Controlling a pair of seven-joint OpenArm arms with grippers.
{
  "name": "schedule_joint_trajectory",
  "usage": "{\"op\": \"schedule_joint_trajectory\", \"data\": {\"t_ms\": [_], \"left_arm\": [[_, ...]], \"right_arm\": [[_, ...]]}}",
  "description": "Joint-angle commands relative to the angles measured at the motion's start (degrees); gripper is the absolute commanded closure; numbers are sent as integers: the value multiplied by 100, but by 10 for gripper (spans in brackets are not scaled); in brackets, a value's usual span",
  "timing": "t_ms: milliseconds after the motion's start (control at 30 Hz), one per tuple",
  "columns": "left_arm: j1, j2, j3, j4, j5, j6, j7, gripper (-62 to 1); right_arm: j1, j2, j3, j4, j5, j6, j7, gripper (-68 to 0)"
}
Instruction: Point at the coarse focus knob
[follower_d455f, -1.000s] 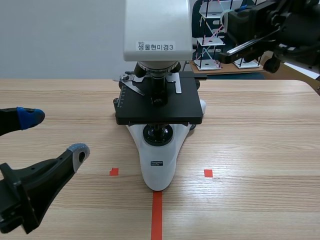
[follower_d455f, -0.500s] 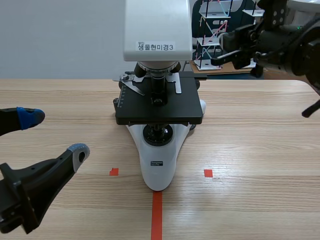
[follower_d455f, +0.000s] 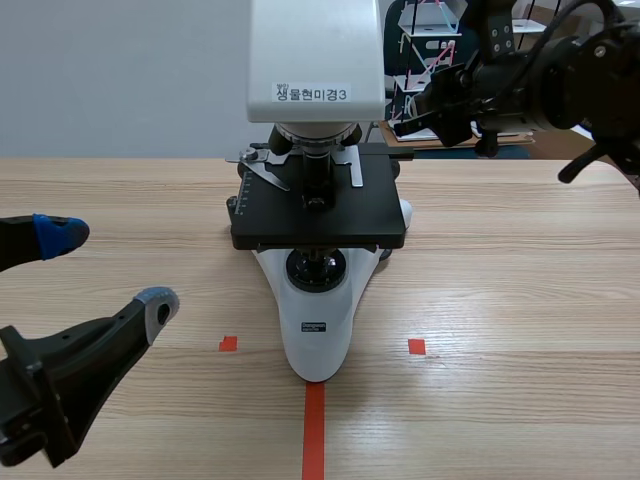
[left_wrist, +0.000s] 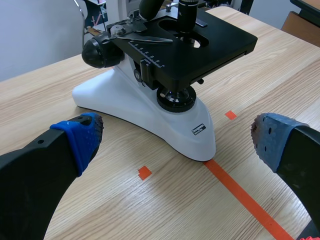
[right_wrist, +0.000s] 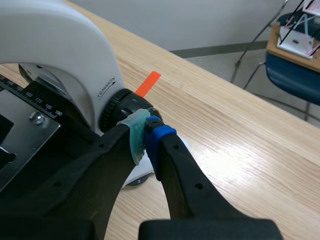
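Item: microscope (follower_d455f: 318, 300), standing mid-table (follower_d455f: 520, 300). Target: coarse focus knob (right_wrist: 116, 109), black and ribbed, sitting on the side of the microscope's white arm, just behind the stage (right_wrist: 25, 125). Right gripper (right_wrist: 146, 141): fingers clenching on nothing, pads meeting, tip hanging just beside the knob's outer face; contact cannot be told. Left gripper (follower_d455f: 108, 268): fingers spreading wide, grasping nothing, lying low in front of the microscope, well apart from the knob. Step in hand, by judgement: the pointing itself, nearing completion. Next move is calling for a small, slow advance toward the knob, keeping the fingers clenched and avoiding the stage edge.
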Motion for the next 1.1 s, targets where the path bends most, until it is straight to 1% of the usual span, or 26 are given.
{"op": "schedule_joint_trajectory", "data": {"t_ms": [0, 1067], "left_arm": [[42, 28, -31, 35, -55, -9, -76, -623], [42, 28, -31, 35, -55, -9, -76, -623]], "right_arm": [[181, 35, 31, 76, 138, 57, 118, -2], [175, 35, 31, 76, 168, 59, 179, -2]]}}
